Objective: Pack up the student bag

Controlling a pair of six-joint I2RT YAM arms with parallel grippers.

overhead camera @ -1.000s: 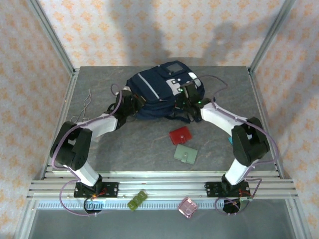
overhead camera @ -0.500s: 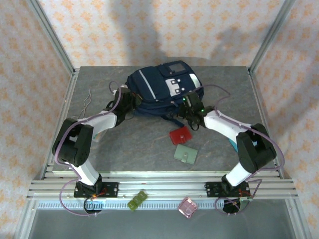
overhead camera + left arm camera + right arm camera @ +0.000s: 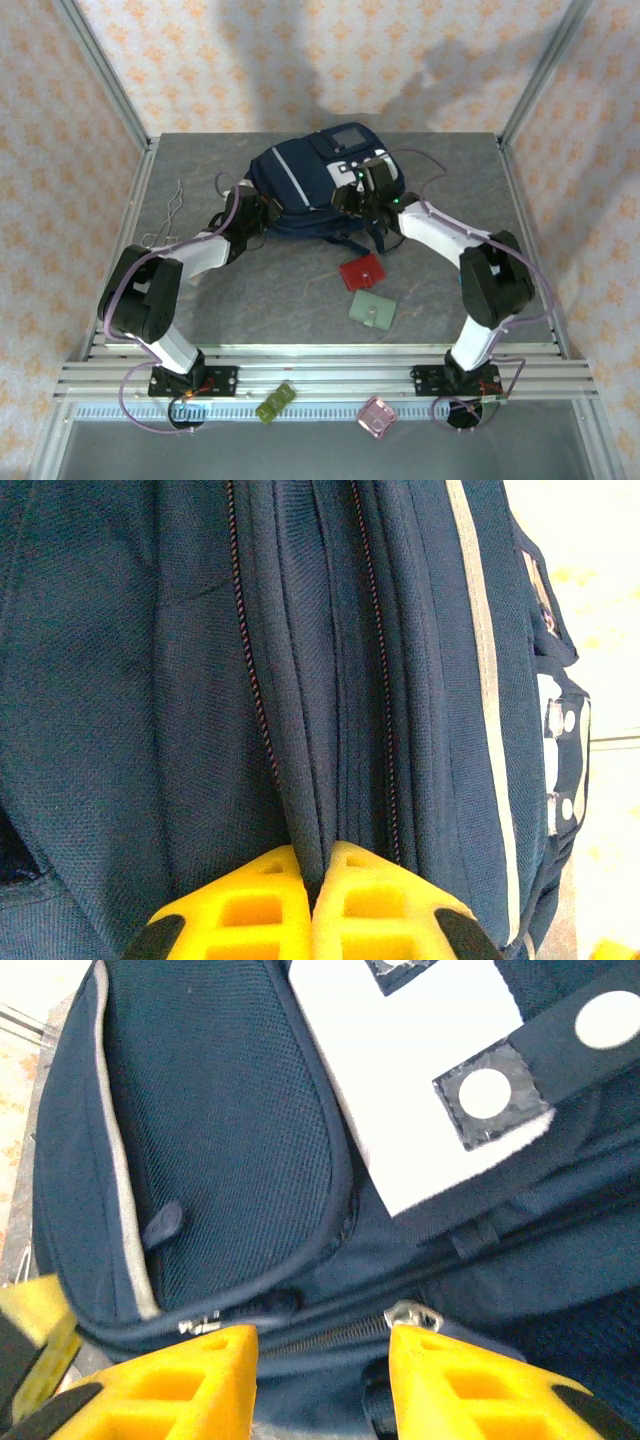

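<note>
Lying at the far middle of the table [image 3: 250, 290], the backpack [image 3: 300, 180] is being pinched at a fold by the clenched left gripper [image 3: 313, 875]; the released right gripper [image 3: 322, 1350] is being held over its zipper [image 3: 335, 1333].

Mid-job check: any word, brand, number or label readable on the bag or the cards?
No readable text anywhere.
On the student bag, the white patch carries only plain round dots, no lettering.
The red card and green card are too small to show any print.
</note>
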